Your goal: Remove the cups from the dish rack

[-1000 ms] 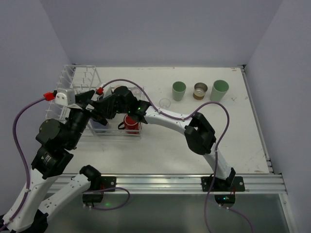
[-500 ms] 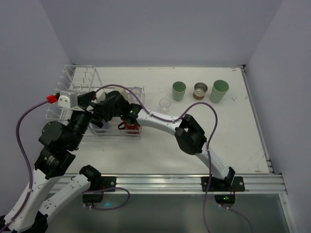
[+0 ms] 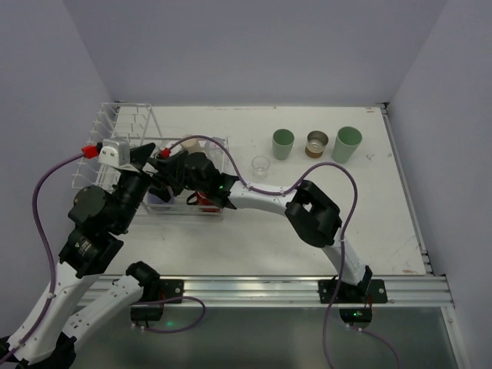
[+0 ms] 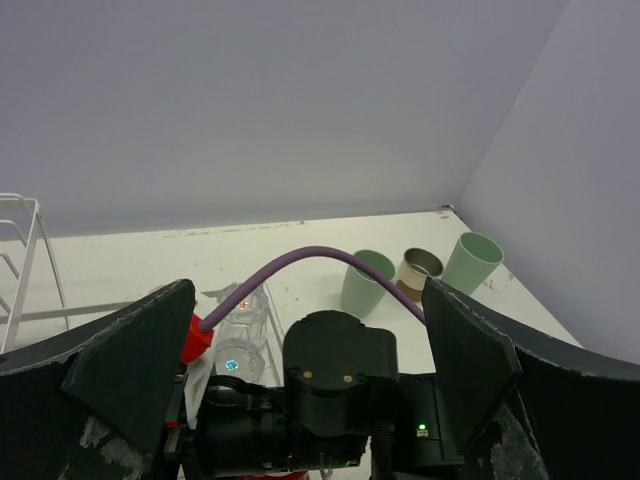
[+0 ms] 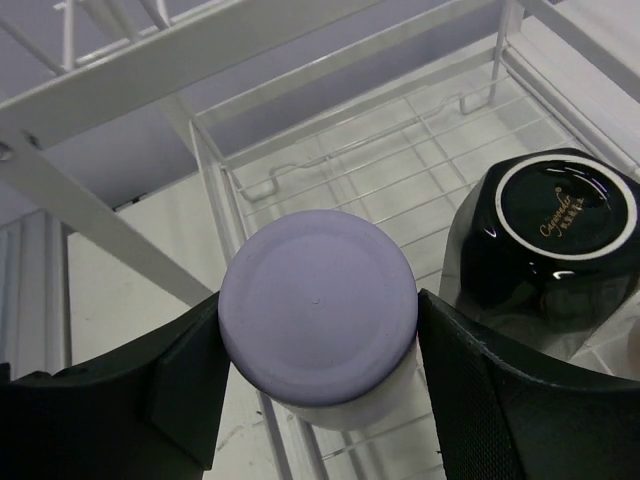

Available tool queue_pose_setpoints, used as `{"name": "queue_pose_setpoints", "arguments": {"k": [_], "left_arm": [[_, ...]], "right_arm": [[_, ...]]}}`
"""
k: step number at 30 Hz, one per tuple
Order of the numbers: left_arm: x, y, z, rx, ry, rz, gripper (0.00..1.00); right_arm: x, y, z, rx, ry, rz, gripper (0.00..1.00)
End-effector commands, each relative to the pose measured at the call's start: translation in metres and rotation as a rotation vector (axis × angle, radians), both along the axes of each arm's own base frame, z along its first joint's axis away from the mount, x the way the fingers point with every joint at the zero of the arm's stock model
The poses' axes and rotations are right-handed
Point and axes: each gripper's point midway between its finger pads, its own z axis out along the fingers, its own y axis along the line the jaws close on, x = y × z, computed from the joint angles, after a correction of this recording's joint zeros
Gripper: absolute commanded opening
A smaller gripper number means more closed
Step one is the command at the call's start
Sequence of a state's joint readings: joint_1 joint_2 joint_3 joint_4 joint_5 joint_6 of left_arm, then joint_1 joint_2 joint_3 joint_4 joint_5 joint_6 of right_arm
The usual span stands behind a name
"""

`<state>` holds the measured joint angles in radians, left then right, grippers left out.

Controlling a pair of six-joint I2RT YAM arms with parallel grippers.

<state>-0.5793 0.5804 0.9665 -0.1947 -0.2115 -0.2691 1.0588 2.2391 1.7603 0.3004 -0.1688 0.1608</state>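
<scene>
Seemingly the right jaws clasp the lavender cup [image 5: 318, 300], rim hidden; left jaws wide.

Dish rack [image 3: 115, 127] at the far left of the table [image 3: 384, 231], with its basket section on the right side. In the basket, an upturned cup [image 5: 318, 300], and an upturned mug [image 5: 545, 240] just beside it. Right gripper [image 5: 318, 385] astride the upturned cup, one finger close against each side; contact unclear. Right of the rack, a small cup [image 3: 261, 164]. Farther back and rightward, a row of three: near cup [image 3: 283, 143], short cup [image 3: 317, 143], tall cup [image 3: 347, 143].
</scene>
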Motion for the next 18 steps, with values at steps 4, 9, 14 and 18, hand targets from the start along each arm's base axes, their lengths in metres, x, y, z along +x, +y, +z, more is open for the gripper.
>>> {"name": "queue_pose_setpoints", "arguments": {"k": [4, 9, 14, 18], "left_arm": [[0.001, -0.014, 0.018, -0.030, -0.029, -0.060, 1.00], [-0.008, -0.026, 0.030, -0.066, -0.058, -0.143, 1.00], [-0.016, -0.038, 0.045, -0.115, -0.083, -0.227, 1.00], [-0.024, -0.056, 0.053, -0.146, -0.095, -0.335, 1.00]], "right_arm": [[-0.015, -0.035, 0.165, 0.409, -0.133, -0.045, 0.40], [-0.027, -0.070, 0.201, 0.521, -0.160, -0.088, 0.39], [-0.043, -0.114, 0.235, 0.639, -0.185, -0.125, 0.37], [-0.040, -0.156, 0.240, 0.682, -0.190, -0.209, 0.34]]}}
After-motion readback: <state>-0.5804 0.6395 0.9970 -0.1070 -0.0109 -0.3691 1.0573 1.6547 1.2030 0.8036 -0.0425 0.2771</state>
